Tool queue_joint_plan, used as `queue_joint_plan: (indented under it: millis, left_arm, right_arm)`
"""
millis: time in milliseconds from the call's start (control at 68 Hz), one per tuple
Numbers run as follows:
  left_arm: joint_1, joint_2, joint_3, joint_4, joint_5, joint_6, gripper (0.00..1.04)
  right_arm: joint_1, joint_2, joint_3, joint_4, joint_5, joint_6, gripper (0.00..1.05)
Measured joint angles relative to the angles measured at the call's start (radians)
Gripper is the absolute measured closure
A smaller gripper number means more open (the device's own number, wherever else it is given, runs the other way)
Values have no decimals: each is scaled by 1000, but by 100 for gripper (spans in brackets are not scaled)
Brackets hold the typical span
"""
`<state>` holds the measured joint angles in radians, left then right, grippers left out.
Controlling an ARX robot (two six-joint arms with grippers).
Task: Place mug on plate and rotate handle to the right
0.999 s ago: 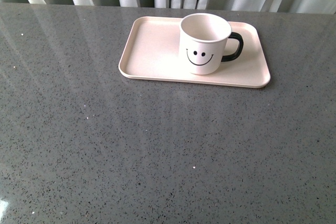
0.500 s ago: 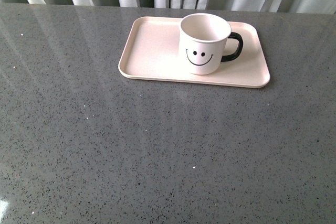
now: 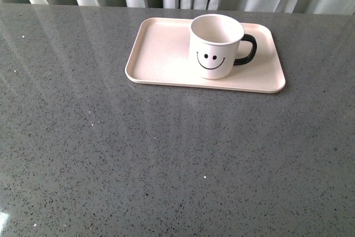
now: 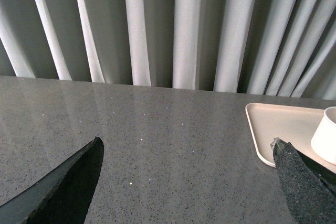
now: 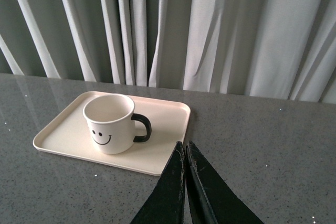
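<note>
Front view | cream-white smiley mug [image 3: 216, 45] upright on pale pink tray [image 3: 161, 54] | glossy black loop handle [image 3: 247, 49] points right | likely rigid, slick, breakable; grip rim | my left gripper [image 4: 184, 182] spread wide, right gripper [image 5: 185, 153] pinched together, empty

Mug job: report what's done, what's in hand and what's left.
Done: the mug stands upright on the plate, and its handle points right in the front view. In hand: nothing. The left claw is open over bare table, the right claw is shut and empty, apart from the plate. Left: apparently nothing to finish.
</note>
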<state>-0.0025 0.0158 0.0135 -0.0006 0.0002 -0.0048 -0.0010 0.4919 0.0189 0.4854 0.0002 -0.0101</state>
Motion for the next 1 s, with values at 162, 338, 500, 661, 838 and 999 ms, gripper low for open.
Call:
queue_joint_plan:
  millis: [162,338,500,661,838,999]
  left_arm:
    - [0,0,0,0,0,0,9]
    - [0,0,0,0,0,0,9]
    - [0,0,0,0,0,0,9]
    - [0,0,0,0,0,0,9]
    - [0,0,0,0,0,0,9]
    - [0,0,0,0,0,0,9]
  right_arm:
    - [0,-82,0,-76,0,0,103]
    - [0,-160,0,-153,0,0,103]
    - [0,-218,0,-211,0,0,103]
    - [0,-267,0,-259,0,0,103]
    - [0,-309,0,-302,0,0,103]
    - [0,-465,0,-476,0,0,103]
